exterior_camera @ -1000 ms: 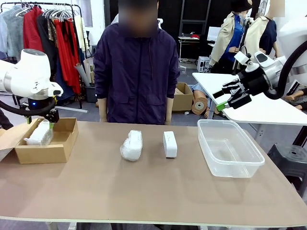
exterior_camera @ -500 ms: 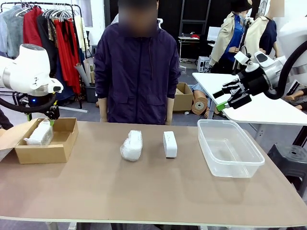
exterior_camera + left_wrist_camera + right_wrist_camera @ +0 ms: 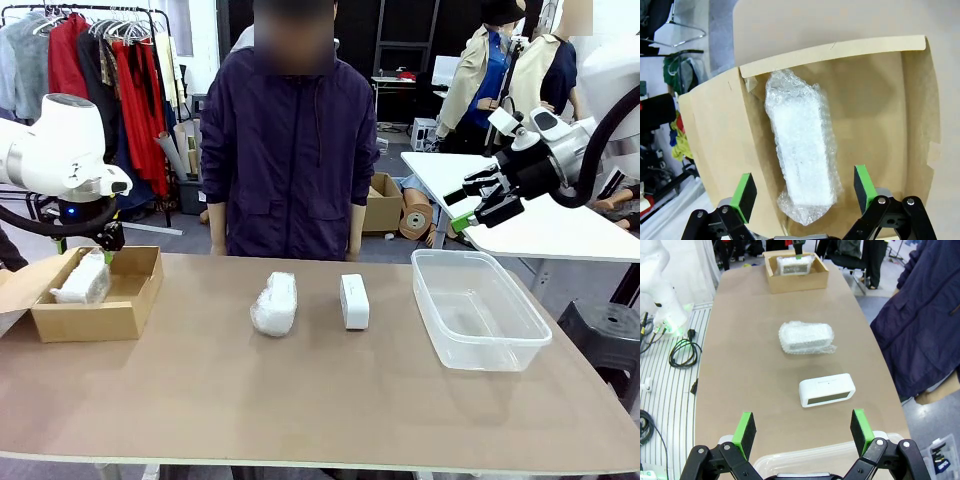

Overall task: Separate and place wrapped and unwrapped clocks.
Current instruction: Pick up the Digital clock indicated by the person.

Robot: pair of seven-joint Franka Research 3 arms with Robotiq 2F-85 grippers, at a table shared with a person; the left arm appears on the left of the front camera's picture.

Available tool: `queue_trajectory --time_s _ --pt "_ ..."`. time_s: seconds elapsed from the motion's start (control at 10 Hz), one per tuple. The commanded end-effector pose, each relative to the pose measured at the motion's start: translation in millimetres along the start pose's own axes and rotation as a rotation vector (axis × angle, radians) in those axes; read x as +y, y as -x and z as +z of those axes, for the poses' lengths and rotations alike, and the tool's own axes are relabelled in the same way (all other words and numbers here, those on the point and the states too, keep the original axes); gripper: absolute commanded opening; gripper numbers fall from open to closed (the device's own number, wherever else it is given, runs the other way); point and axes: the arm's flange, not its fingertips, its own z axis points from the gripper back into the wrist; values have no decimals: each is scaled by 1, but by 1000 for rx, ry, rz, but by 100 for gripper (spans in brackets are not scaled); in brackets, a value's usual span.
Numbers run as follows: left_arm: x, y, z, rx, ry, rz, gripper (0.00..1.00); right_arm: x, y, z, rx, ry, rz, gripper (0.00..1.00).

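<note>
Two wrapped clocks are spotted: the boxed bundle (image 3: 802, 145) in the cardboard box (image 3: 130, 300) at the worktop's (image 3: 300, 400) left edge, the loose bundle (image 3: 275, 303) toward the far edge beside the bare clock (image 3: 354, 300). Squishy, slippery wrap is probably best pinched mid-length. Left hand (image 3: 804, 190) and right hand (image 3: 802, 431) are held wide open, empty.

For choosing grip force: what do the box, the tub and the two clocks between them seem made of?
Box: brown cardboard, matte, folded flaps.
Tub: clear glossy plastic; the table shows through.
Bare clock: smooth white casing, probably hard plastic.
Wrapped clock: whitish bubble wrap, lumpy, bubbles visible; inside cannot be told.
</note>
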Motion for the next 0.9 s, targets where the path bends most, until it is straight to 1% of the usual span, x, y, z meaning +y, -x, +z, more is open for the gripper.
queue_trajectory --time_s 0.0,0.2,0.3,0.4,0.5,0.6,0.7,0.8 --pt "1 0 0 -2 -6 -3 100 1 -2 0 -6 -3 9 100" --pt "0 0 0 0 0 0 100 1 -2 0 -6 -3 9 100" --pt "0 4 5 -8 -51 -84 100 1 -2 0 -6 -3 9 100" --pt "-10 9 7 -6 3 -133 100 1 -2 0 -6 -3 9 100" --pt "-7 10 13 -1 62 -219 100 1 -2 0 -6 -3 9 100" --pt "-19 12 16 -10 77 -256 100 1 -2 0 -6 -3 9 100" --pt "-24 14 24 -19 118 -324 100 1 -2 0 -6 -3 9 100" --pt "-28 14 32 -26 190 -391 100 1 -2 0 -6 -3 9 100"
